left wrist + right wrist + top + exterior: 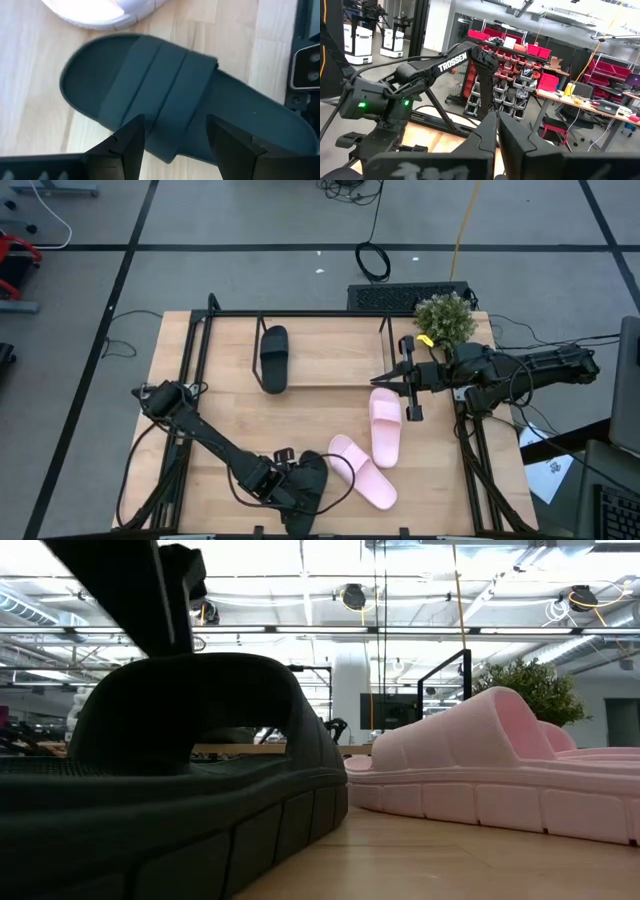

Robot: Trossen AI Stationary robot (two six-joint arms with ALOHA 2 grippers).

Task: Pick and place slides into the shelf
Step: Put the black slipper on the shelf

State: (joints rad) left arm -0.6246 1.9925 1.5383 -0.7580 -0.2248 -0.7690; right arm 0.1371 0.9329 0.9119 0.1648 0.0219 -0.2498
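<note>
Across the light wood counter I see, toward its far side, the shelf, a low frame of thin black rods on a wood base. One black slide lies inside the shelf, left of its middle, sole down and lengthwise front to back.

My left arm reaches from the counter's left side toward the near edge. Its left claw hangs directly over the second black slide at the near edge, fingers partly open, one on either side of the strap. I cannot tell whether the fingertips touch the strap; nothing is gripped. The low view shows this slide sitting flat on the counter.

My right arm extends in from the right side. Its right claw is clenched with nothing in it, fingers pressed together, positioned at the right end of the shelf and just beyond the toe of a pink slide.

Two pale pink slides lie outside the shelf, right of centre. The upright pink slide runs front to back. The angled pink slide lies diagonally beside it, close to the near edge, and they touch or nearly touch.

A small potted plant stands at the far right corner.
</note>
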